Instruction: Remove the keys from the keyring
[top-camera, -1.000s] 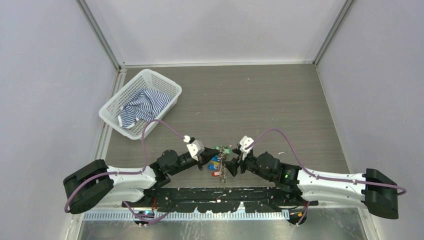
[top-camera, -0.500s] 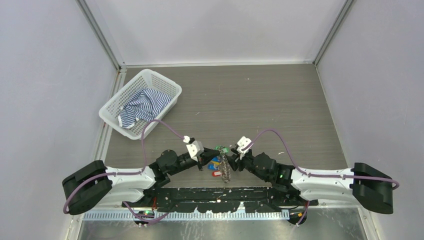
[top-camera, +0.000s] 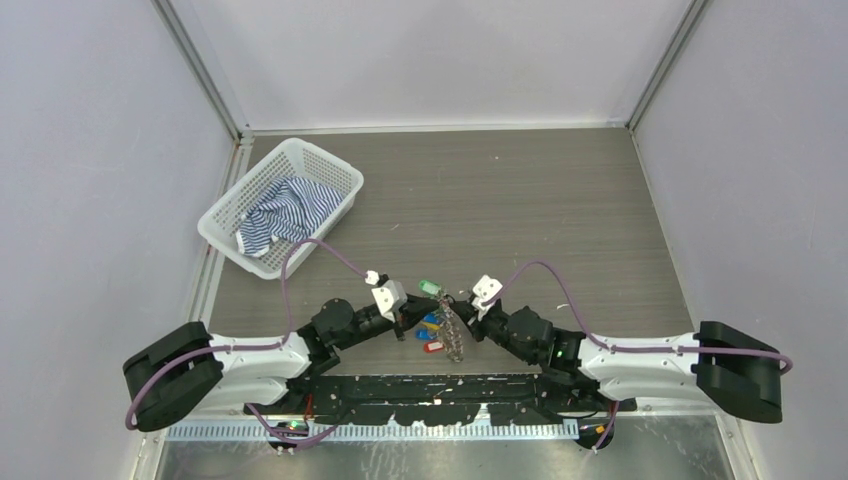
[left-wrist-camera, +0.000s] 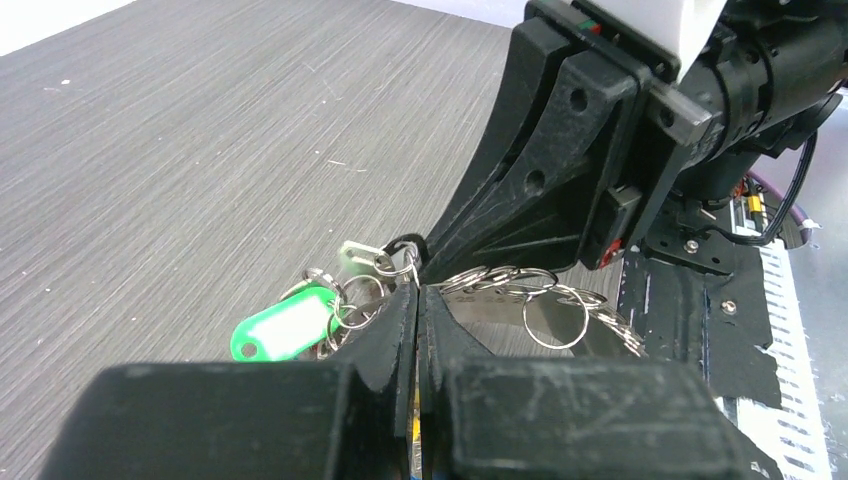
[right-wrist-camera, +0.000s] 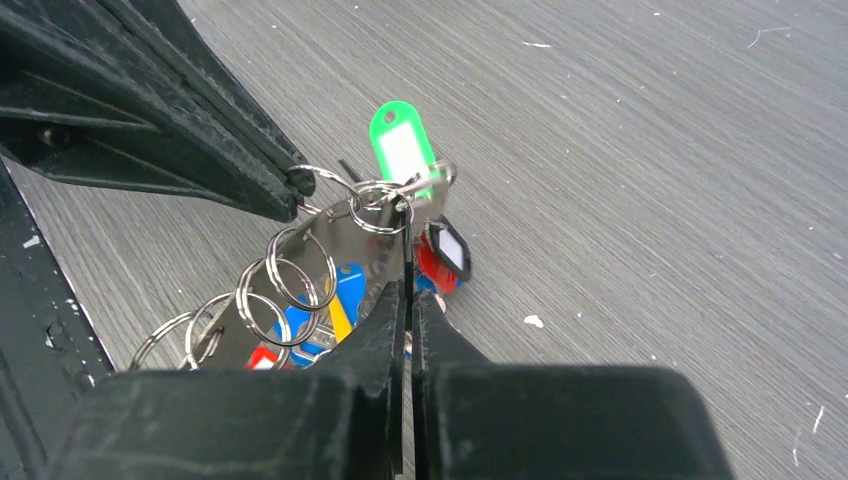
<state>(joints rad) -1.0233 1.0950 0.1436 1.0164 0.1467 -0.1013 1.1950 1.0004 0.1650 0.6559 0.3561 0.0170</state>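
The keyring (top-camera: 456, 336) is a broad silvery band hung with small split rings (right-wrist-camera: 300, 268); it stands on edge between the two arms near the table's front. My right gripper (right-wrist-camera: 409, 292) is shut on a thin black piece by the band's end. My left gripper (left-wrist-camera: 417, 297) is shut on a small split ring at the band's rim, and its tip shows in the right wrist view (right-wrist-camera: 294, 181). The keys hang bunched: a green tag (right-wrist-camera: 401, 150) sticks up, and black (right-wrist-camera: 449, 250), red (right-wrist-camera: 433, 270) and blue (right-wrist-camera: 345, 288) tags lie below. The green tag (top-camera: 430, 287) also shows from above.
A white mesh basket (top-camera: 232, 212) holding a striped cloth (top-camera: 285, 215) stands at the back left. The arms' black base plate (top-camera: 440, 392) runs along the near edge, right in front of the keyring. Grey walls enclose the wood-grain table (top-camera: 560, 210).
My right gripper has gone from open to shut on a thin black piece by the keyring's band. The green tag has swung up and away from the arms. My left gripper stayed shut.
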